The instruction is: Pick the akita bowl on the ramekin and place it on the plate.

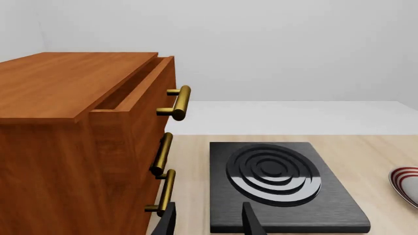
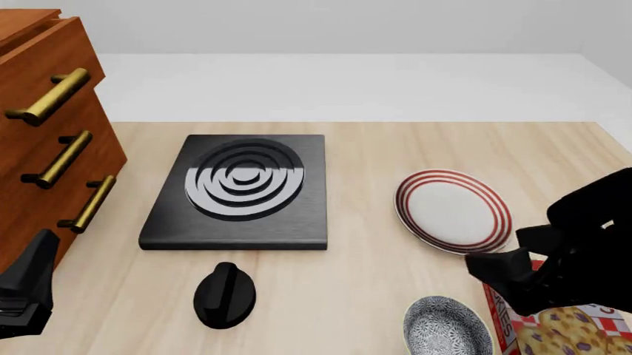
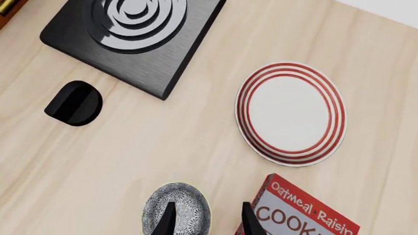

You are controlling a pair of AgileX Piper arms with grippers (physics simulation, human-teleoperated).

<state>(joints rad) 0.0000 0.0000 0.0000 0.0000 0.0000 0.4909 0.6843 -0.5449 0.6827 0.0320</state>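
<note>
Front view: small speckled grey-blue akita bowl point(image 2: 448, 328) sits near the counter's point(image 2: 375, 281) front edge, beside the right gripper point(image 2: 508, 277), the red-ringed white plate point(image 2: 454, 211) just beyond. Right wrist view: open fingers straddle its rim. Left wrist view: left gripper point(image 1: 207, 223), also parted, faces the black ribbed stove slab point(image 1: 281, 183), close ahead.

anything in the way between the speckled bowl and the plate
Nothing visible does. In the front view bare tabletop lies between the akita bowl and the plate. The cookie box lies beside the bowl, off that line. The right pincer is already over the bowl.
</note>
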